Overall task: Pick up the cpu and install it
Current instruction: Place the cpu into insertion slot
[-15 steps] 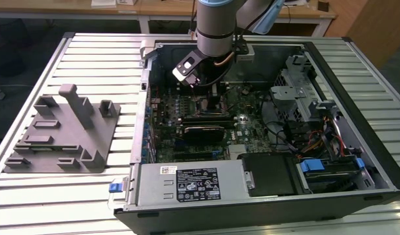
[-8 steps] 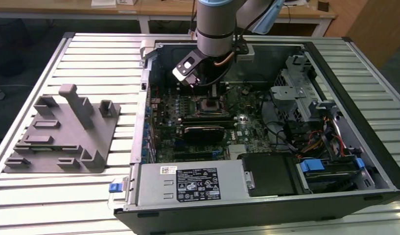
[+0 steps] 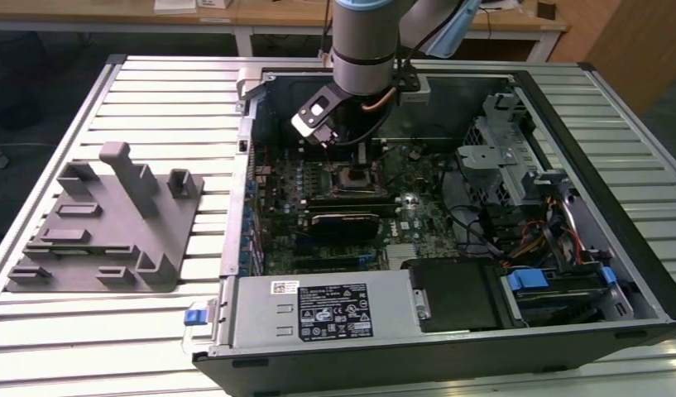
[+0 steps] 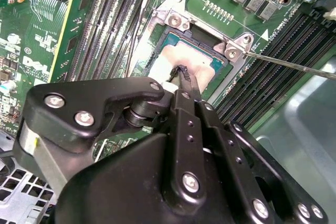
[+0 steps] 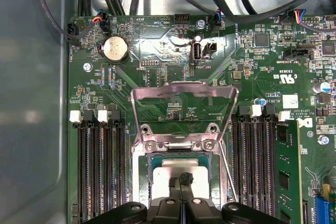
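Cpu (image 5: 167, 176): flat square chip with a shiny silver top and thin pale rim. It lies in the open socket frame (image 5: 184, 142) on the motherboard (image 5: 157, 51), between the memory slots (image 5: 100, 166). Gripper (image 4: 183, 72): jaws closed together and grasping nothing, tips at the cpu's top face.

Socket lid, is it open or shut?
Open. In the first wrist view the lid is flipped back, leaving the cpu uncovered.
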Action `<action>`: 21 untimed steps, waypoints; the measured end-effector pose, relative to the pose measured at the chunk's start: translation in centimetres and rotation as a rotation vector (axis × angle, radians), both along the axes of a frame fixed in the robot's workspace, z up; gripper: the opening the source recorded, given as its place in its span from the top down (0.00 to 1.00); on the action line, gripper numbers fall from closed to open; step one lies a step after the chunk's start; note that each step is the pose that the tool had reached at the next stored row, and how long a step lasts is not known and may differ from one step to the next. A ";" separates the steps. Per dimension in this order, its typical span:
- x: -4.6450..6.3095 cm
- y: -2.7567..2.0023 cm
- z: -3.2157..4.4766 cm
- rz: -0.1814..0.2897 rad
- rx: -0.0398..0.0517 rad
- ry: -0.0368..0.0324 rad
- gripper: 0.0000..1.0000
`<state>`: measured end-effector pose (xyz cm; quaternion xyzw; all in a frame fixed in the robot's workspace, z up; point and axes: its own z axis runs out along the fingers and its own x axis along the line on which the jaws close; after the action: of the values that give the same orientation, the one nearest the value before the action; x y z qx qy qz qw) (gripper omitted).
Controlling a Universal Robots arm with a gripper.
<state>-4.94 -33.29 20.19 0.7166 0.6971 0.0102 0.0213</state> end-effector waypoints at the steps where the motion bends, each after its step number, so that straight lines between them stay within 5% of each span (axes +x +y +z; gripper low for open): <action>1: 0.0 0.00 0.00 0.000 0.0000 0.0000 0.89; 21: 0.0 -0.01 -0.32 0.000 -0.0004 0.0003 0.89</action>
<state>-4.94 -33.29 19.87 0.7166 0.6971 0.0100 0.0214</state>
